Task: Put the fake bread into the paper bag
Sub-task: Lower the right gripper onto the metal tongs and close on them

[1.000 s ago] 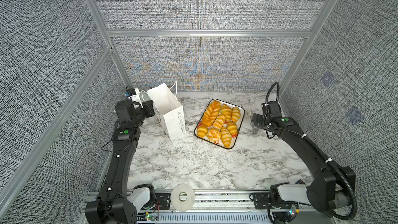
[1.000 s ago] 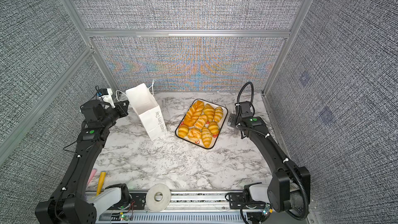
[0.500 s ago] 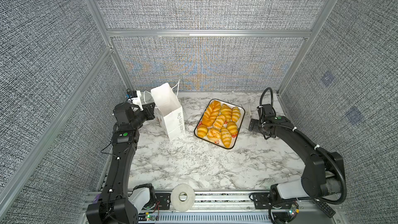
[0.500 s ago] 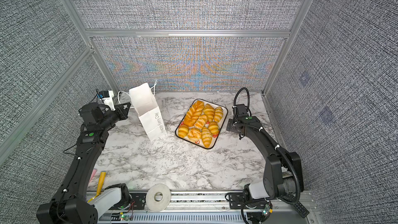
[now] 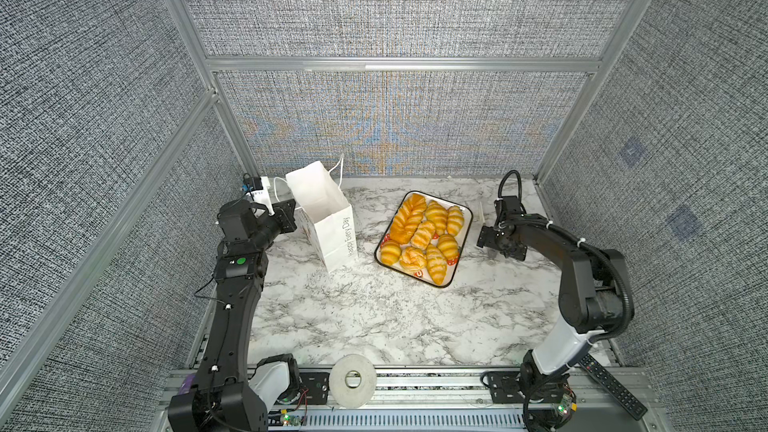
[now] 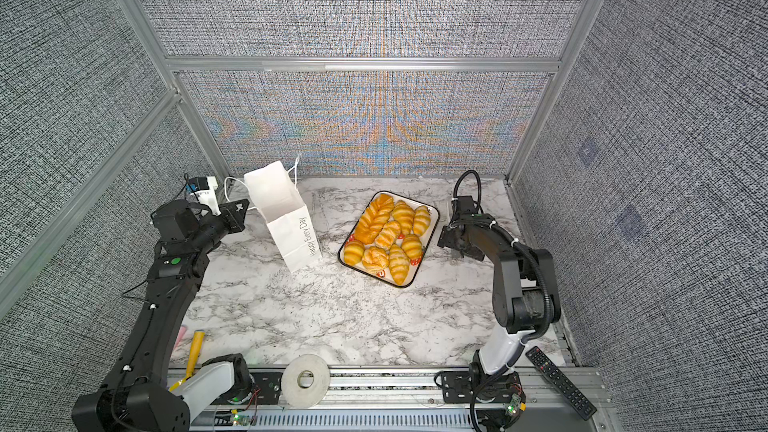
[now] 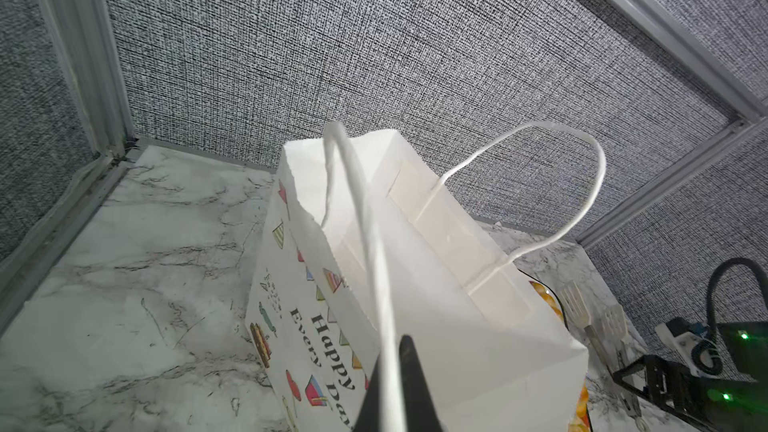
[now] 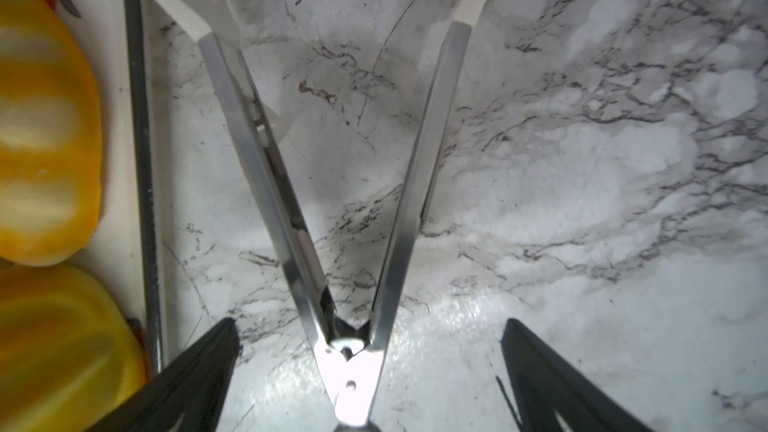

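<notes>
tongs (image 8: 266, 184) with white tips cut off by edge, fake bread (image 8: 45, 126) blurred (half cropped)

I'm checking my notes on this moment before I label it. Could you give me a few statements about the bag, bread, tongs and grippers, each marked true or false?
1. The paper bag stands upright with its mouth open. True.
2. The left gripper is open and clear of the bag. False: it is shut on the bag's cord handle.
3. The right gripper holds a piece of bread. False: it is open and empty, with its fingers on either side of the tongs on the table. The fake bread lies on the tray.
4. The tongs lie outside the tray, beside its rim. True.
</notes>
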You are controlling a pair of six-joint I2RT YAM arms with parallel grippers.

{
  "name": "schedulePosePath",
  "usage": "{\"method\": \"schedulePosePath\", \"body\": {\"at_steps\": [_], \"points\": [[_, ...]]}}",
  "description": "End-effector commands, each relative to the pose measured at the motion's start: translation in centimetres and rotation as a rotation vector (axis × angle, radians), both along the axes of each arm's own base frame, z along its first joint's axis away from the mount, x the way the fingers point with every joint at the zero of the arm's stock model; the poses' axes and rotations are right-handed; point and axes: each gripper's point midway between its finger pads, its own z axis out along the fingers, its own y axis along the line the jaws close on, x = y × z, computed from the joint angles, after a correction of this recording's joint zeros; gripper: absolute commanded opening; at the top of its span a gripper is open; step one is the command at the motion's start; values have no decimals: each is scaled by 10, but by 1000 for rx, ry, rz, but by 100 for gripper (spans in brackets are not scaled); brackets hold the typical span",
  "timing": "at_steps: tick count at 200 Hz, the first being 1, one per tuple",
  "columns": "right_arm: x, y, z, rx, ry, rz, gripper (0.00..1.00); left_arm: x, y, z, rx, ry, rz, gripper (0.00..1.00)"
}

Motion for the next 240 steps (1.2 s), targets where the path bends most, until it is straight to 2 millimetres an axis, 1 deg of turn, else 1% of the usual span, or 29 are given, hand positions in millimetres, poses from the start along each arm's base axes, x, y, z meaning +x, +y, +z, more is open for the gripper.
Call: {"method": "schedulePosePath", "body": {"at_steps": [1, 27, 45, 68, 101, 131, 163, 240], "points": [[9, 3, -3, 16, 0, 12, 99, -2, 9, 3, 25, -19, 50, 0], [16, -1, -9, 18, 3, 2, 99, -5, 10, 4, 33, -30, 54, 0], [21, -4, -15, 22, 12, -5, 99, -5, 9, -1, 33, -22, 51, 0], [27, -4, -20, 28, 19, -5, 98, -3, 8, -5, 29, -14, 42, 0], [36, -5, -27, 22, 30, -8, 98, -4, 7, -5, 25, -15, 38, 0], [43, -4, -34, 22, 47, -8, 95, -4, 7, -7, 27, -13, 39, 0], [43, -7, -37, -6, 63, -16, 94, -5, 8, -8, 33, -12, 47, 0], [34, -11, -40, -36, 82, -21, 88, -5, 9, -11, 33, -3, 48, 0]]}}
